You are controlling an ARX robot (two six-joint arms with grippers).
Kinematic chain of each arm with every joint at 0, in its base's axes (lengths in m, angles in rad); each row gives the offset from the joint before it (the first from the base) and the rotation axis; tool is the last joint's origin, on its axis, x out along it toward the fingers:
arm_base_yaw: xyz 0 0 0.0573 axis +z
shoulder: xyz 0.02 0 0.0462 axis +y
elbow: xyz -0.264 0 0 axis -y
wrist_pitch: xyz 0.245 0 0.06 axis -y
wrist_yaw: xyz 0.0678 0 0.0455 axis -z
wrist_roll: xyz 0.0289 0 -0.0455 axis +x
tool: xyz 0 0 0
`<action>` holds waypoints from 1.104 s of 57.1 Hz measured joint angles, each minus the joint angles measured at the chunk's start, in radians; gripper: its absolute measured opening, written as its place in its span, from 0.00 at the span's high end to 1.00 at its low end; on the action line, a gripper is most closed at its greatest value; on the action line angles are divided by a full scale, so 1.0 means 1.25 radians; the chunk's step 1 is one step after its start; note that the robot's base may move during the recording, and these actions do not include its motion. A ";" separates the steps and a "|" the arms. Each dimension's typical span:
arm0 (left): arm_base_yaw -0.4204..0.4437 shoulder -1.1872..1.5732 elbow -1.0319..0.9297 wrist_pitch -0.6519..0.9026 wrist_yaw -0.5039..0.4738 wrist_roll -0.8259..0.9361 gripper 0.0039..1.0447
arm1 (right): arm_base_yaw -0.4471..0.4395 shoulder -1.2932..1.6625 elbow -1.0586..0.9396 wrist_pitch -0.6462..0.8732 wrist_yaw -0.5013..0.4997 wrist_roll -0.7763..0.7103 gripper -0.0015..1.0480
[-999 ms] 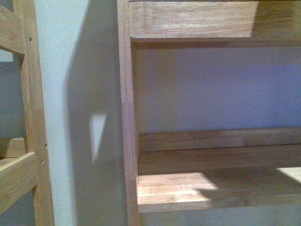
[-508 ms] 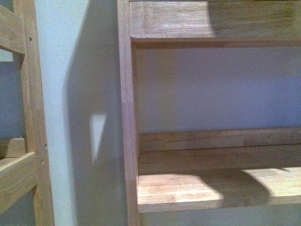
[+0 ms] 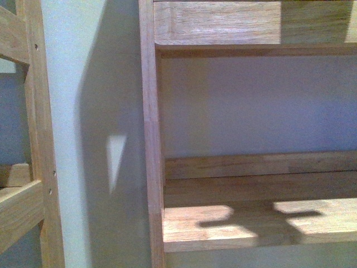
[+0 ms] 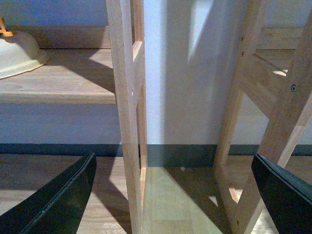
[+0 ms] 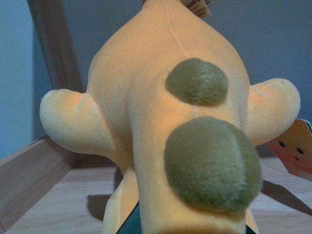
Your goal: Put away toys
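**Plush toy fills the right wrist camera above a wooden shelf**

While the front view shows only wooden shelving, the right wrist view is almost wholly taken up by the yellow-orange plush animal (image 5: 146,112). It sits right up against that camera, its rounded body bearing two olive-green patches (image 5: 209,163) and a stubby limb out to each side. A small white tag (image 5: 197,6) shows at its far end, and a separate orange thing with a small face stands behind one limb. A dark sliver of the right gripper (image 5: 134,222) peeks out from under the toy, so the toy lies directly over the jaws; whether they are clenched on it or released I cannot tell. Beyond the plush are a wooden shelf board (image 5: 58,204), with the toy's shadow on it, and a blue-grey wall.

In the left wrist view, the left gripper (image 4: 170,195) has its two dark fingers (image 4: 58,200) spread wide with nothing between them, above a light wood floor. Ahead of it stands a shelf upright (image 4: 124,112), and a cream bowl-shaped thing (image 4: 17,53) rests on a shelf to one side.

The front view shows a lower shelf (image 3: 256,223), sunlit and crossed by shadows, with an upper board (image 3: 223,22) above it; no toy or arm appears there.
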 joint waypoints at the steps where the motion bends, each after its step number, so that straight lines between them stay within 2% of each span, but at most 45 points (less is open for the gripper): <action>1: 0.000 0.000 0.000 0.000 0.000 0.000 0.06 | 0.000 0.007 0.009 -0.003 0.000 0.002 0.93; 23: 0.000 0.000 0.000 0.000 0.000 0.000 0.06 | 0.037 0.206 0.233 -0.079 0.010 0.143 0.93; 44: 0.000 0.000 0.000 0.000 0.000 0.000 0.06 | 0.120 0.228 0.239 -0.056 0.000 0.243 0.93; 58: 0.000 0.000 0.000 0.000 0.000 0.000 0.06 | 0.136 0.229 0.222 -0.051 -0.014 0.280 0.93; 60: 0.000 0.000 0.000 0.000 0.000 0.000 0.06 | 0.136 0.228 0.219 -0.050 -0.015 0.281 0.92; 63: 0.000 0.000 0.000 0.000 0.000 0.000 0.06 | 0.133 0.228 0.215 -0.050 -0.014 0.281 0.85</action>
